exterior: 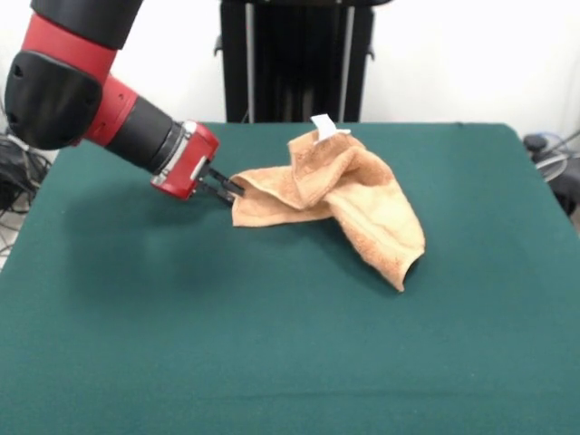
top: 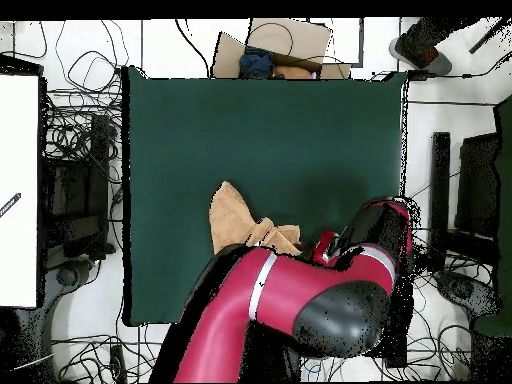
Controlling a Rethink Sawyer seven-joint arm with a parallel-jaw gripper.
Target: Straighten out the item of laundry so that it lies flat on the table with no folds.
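One towel (exterior: 349,195) lies crumpled on the green bench (exterior: 272,344), toward its far side in the front view, bunched into thick folds with one long flap trailing toward the camera. A small white tag (exterior: 323,127) stands up at its far edge. The hand (exterior: 227,188) sits low at the cloth's corner, its dark fingers closed on the edge of the towel. In the overhead view the red arm (top: 290,300) covers part of the cloth.
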